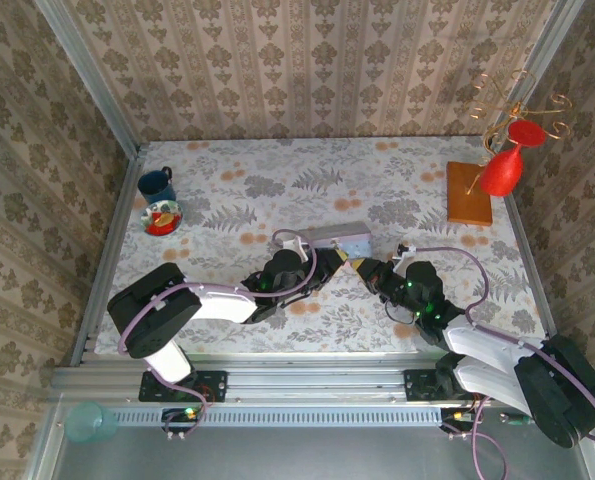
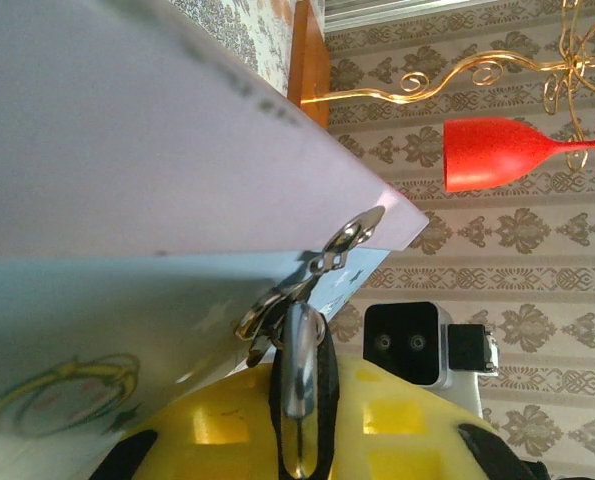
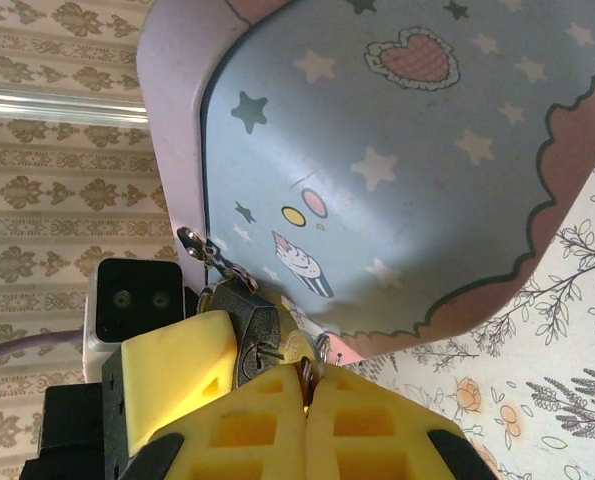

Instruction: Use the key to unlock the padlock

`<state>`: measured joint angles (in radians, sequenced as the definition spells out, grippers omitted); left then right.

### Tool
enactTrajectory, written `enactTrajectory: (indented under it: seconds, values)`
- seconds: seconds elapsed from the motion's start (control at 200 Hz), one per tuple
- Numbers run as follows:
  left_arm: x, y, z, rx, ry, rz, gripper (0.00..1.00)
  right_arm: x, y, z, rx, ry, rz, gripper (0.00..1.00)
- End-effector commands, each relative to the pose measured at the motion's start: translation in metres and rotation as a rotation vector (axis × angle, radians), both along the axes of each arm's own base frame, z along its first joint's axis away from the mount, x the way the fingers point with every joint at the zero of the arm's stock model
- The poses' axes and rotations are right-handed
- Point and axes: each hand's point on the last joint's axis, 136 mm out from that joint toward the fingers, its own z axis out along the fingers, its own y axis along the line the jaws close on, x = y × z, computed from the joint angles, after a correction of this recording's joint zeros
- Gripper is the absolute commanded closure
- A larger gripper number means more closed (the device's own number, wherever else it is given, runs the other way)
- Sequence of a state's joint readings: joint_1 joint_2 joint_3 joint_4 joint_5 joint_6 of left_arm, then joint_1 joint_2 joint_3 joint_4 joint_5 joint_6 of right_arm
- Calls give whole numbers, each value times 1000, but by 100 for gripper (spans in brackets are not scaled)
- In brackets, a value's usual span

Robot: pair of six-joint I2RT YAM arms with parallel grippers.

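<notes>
Closed right fingers [image 3: 372, 425] pinch the key [image 3: 303, 372] at the padlock [image 3: 255, 335] (hung on the tin box [image 3: 397, 180]).

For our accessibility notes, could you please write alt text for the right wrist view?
The right end effector, shut, pinches a tiny key at a dark padlock hanging from a pastel tin box with stars and a heart.

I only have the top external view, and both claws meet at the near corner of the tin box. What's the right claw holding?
Observer: In the right wrist view, the right claw is shut on the key, a slim metal piece pointing at the padlock.
Operator: Is the padlock loose?
Observer: No. In the left wrist view it hangs on the clasp of the tin box, and the left claw grips it.
</notes>
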<state>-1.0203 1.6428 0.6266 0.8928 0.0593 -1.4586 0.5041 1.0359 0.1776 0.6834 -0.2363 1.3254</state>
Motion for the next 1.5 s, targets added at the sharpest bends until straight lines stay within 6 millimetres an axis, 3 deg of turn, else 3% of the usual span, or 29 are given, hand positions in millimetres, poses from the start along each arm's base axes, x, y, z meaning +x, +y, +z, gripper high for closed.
enactTrajectory:
  seconds: [0.0, 0.195, 0.345, 0.48, 0.7, 1.105, 1.49]
  values:
    - [-47, -40, 73, -204, -108, -257, 100, -10, 25, 23, 4, -89, 147, 100]
    - [-54, -42, 68, -189, -103, -295, 100, -1, 12, 23, 19, -78, 121, 100]
    - [-60, -44, 61, -161, -99, -338, 100, -1, 22, 33, 41, -84, 178, 100]
    - [-59, -43, 57, -143, -102, -359, 100, -4, 28, 29, 25, -75, 224, 100]
    - [-61, -37, 51, -82, -103, -388, 100, -7, 19, 20, -37, -65, 225, 100]
    - [-64, -29, 34, -40, -80, -399, 100, -9, 25, 38, 5, -109, 269, 100]
    - [-59, -18, 29, -14, -81, -383, 100, -14, 14, 27, -37, -84, 246, 86]
